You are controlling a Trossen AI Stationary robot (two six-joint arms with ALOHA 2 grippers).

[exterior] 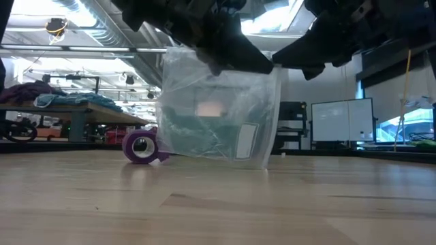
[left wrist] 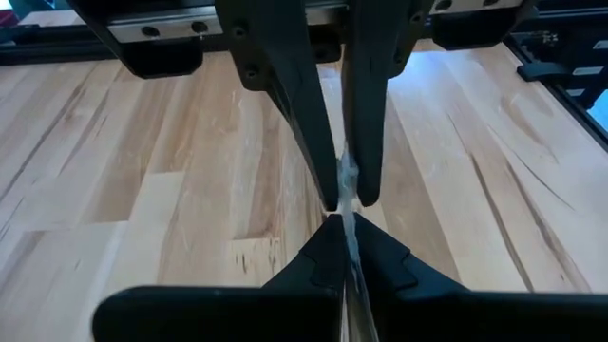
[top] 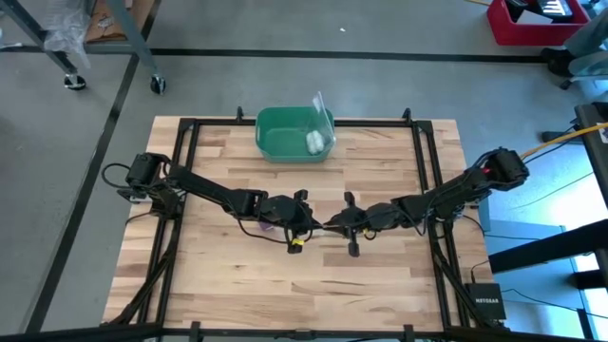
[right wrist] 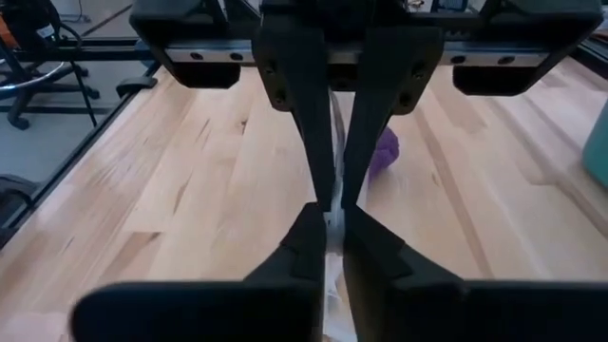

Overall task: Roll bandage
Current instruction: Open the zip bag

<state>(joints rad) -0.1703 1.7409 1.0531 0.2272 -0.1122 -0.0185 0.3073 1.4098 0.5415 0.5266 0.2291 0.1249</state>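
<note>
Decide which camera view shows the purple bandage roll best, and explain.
The low view: the bandage roll lies on its side on the table, its hollow core visible, beside a clear plastic bag. The right wrist and high views each show only a purple patch; the left wrist view hides it.

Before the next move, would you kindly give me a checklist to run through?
1. Left pincer shut on the clear bag: ok.
2. Right pincer shut on the bag: ok.
3. Bag hanging between both pincers: ok.
4. Bag's bottom edge clear of the table: cannot tell.
5. Bandage rolled up: ok.
6. Bandage inside the bag: not ok, it lies on the table outside it.
</note>
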